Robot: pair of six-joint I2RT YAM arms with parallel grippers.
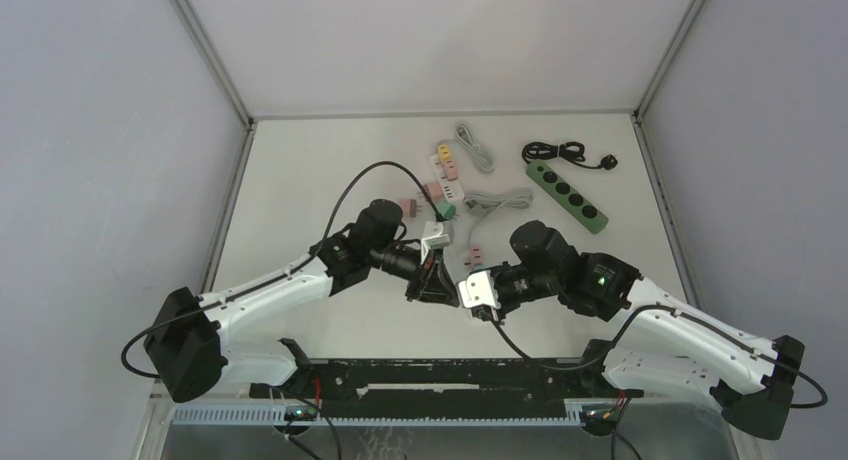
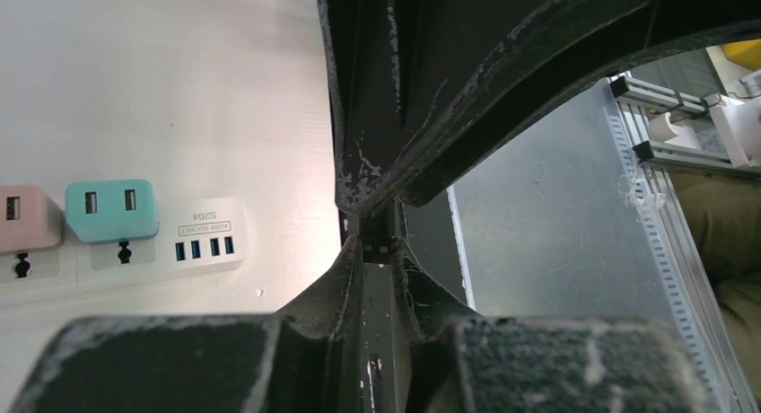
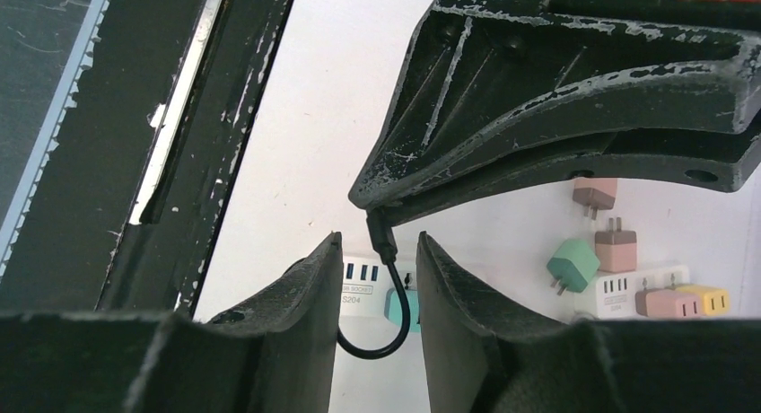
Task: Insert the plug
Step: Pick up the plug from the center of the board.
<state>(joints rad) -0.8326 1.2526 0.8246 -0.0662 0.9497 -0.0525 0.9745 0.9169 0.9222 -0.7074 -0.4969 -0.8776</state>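
A small black USB plug (image 3: 383,240) on a thin black cable (image 3: 396,334) is pinched in my left gripper (image 2: 370,250), which is shut on it. In the right wrist view the cable hangs in a loop between the fingers of my right gripper (image 3: 379,242). That gripper is open and touches neither plug nor cable. A white power strip (image 2: 205,236) with a row of blue USB sockets lies on the table below, with a teal adapter (image 2: 111,210) plugged into it. From above, the left gripper (image 1: 432,283) and right gripper (image 1: 463,302) meet tip to tip over the table's near middle.
A second white strip (image 3: 628,287) carries pink and yellow adapters. Loose teal (image 3: 572,263) and pink (image 3: 615,245) adapters lie near it. A green power strip (image 1: 567,195) with a black cord (image 1: 560,152) and grey cables (image 1: 497,201) lie at the back right. The metal frame rail (image 1: 440,375) runs along the near edge.
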